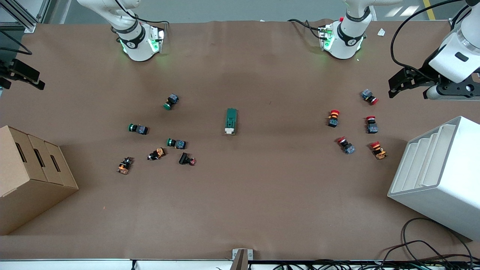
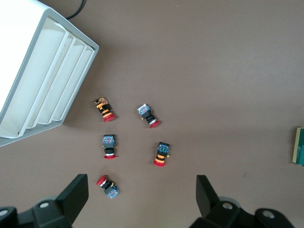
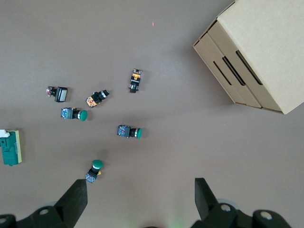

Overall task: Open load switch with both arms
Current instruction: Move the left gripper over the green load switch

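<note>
The load switch lies flat near the middle of the brown table, its white lever end pointing toward the front camera, with bare surface all around it. Toward the right arm's end sit the green-capped buttons and a few small dark parts, and at that edge stands a cardboard box. Toward the left arm's end lie five red-capped buttons, with a white slotted rack at that edge, nearer the front camera than they are.

The left gripper hangs in the air over the table's edge above the red-capped buttons, and its wrist view shows the fingers spread wide with nothing between them. The right gripper hangs over the opposite edge above the box end; its fingers are also spread wide and empty. Cables trail along the table's front edge.
</note>
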You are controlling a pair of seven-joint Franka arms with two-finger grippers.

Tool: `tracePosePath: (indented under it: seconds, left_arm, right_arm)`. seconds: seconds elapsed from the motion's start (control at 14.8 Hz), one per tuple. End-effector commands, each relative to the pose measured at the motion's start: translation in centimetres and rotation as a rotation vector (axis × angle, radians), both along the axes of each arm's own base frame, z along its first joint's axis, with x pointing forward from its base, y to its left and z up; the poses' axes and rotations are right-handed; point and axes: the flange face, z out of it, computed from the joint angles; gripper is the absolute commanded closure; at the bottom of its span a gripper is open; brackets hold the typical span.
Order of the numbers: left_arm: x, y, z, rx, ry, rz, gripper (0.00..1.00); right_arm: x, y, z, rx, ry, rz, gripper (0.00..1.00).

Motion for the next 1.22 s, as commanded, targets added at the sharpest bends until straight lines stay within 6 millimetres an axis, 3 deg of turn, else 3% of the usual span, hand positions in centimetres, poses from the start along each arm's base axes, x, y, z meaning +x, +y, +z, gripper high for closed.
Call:
tracePosePath:
  seconds: [0.0, 0.14, 0.2, 0.41, 0.61, 0.81, 0.95, 1.15]
  left_arm:
    - [0.0, 0.0, 0.9, 0.005, -0.009, -0.004, 0.0]
    - [0.0, -0.6, 2.2, 0.004, -0.036, -0.011, 0.0]
    - [0.8, -0.9, 1.9, 0.0, -0.034, -0.015, 0.0]
    - [1.4, -6.5, 0.9, -0.01, -0.038, -0.057, 0.0]
    - [1.3, -14.2, -1.4, -0.036, -0.064, -0.078, 0.0]
    - [0.2, -22.8, -5.5, -0.005, -0.067, -0.005, 0.0]
    - [-1.7, -29.5, -8.7, -0.014, -0.072, 0.061, 0.0]
    - [-5.5, -37.8, -13.7, 0.018, -0.109, 0.125, 0.0]
  right_arm:
    - [-0.5, -0.4, 0.8, -0.006, -0.005, 0.0, 0.0]
    - [-0.7, -0.5, 0.6, -0.012, 0.014, -0.01, 0.0]
    - [-0.7, -0.6, 0.3, -0.014, 0.023, -0.012, 0.0]
    - [-0.9, -0.8, -0.1, -0.011, 0.043, -0.024, 0.0]
    - [-0.8, -0.5, -0.4, -0.008, 0.048, -0.069, 0.0]
    - [-0.6, -0.2, -0.6, -0.003, 0.048, -0.077, 0.0]
    - [-0.4, 0.6, -0.8, -0.005, 0.054, -0.124, 0.0]
    - [-0.1, 4.2, -2.3, -0.014, 0.082, -0.211, 0.0]
